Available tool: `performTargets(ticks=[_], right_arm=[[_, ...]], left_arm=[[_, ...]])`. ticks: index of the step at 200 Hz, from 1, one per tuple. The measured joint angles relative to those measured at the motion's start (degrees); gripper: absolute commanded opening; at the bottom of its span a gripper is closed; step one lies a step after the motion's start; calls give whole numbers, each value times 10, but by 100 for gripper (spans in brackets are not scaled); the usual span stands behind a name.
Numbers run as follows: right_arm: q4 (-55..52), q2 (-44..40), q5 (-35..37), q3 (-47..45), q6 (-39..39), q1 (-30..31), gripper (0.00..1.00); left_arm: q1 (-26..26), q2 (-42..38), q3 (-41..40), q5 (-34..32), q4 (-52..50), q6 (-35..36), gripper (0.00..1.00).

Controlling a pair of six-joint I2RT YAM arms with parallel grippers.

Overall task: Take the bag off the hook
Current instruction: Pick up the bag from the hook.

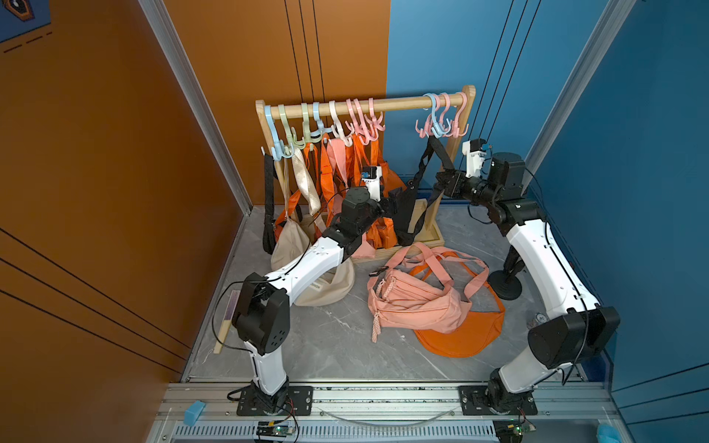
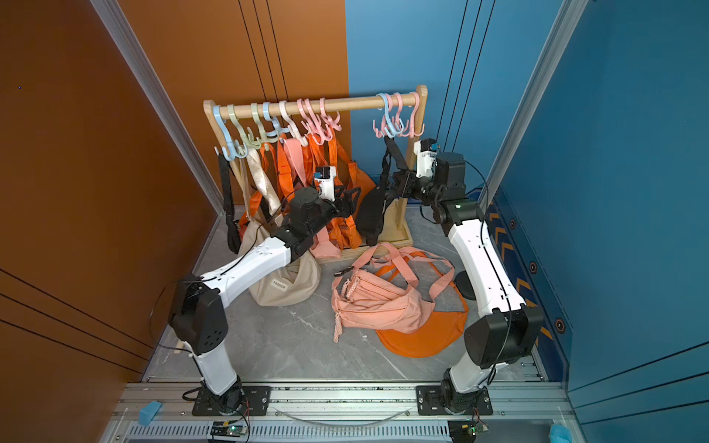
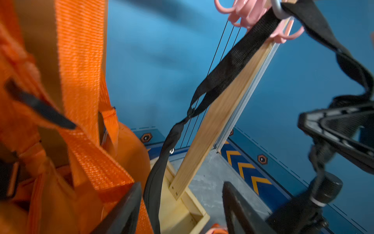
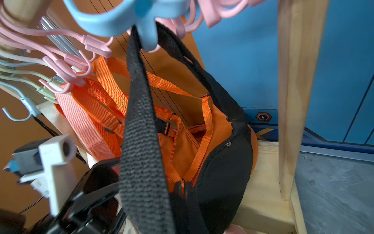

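A black bag [image 1: 406, 214] [image 2: 370, 214] hangs by its black strap [image 4: 141, 141] [image 3: 232, 66] from a light blue hook [image 1: 435, 115] [image 4: 121, 18] near the right end of the wooden rail. My right gripper [image 1: 441, 180] [image 4: 183, 188] is shut on the strap, below the hook. The strap runs between its fingers. My left gripper [image 1: 399, 203] [image 3: 180, 210] is open at the bag's body. The bag's black edge [image 3: 155, 182] lies just inside one finger.
Several orange bags [image 1: 360, 180] hang on the rail's left half, along with beige and pink ones. A pink bag [image 1: 414, 303] lies on an orange one [image 1: 460, 337] on the floor. A beige bag [image 1: 326, 284] sits under my left arm. The rack's right post [image 1: 456, 145] stands close to my right wrist.
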Motion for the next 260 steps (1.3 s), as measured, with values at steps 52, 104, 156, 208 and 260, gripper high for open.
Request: performTargets(ticks=[52, 104, 156, 208, 260], right_arm=[[31, -47, -52, -71, 17, -15, 0], [67, -58, -77, -111, 47, -15, 0], [94, -79, -86, -145, 71, -15, 0], [102, -98, -87, -160, 82, -10, 0], [102, -101, -86, -161, 82, 1, 0]], left_arm=[[-7, 139, 153, 47, 51, 30, 70], [-31, 227, 261, 90, 86, 63, 73], [-43, 285, 346, 80, 100, 86, 74], [-43, 315, 399, 23, 111, 128, 74], [-50, 315, 398, -52, 133, 190, 75]])
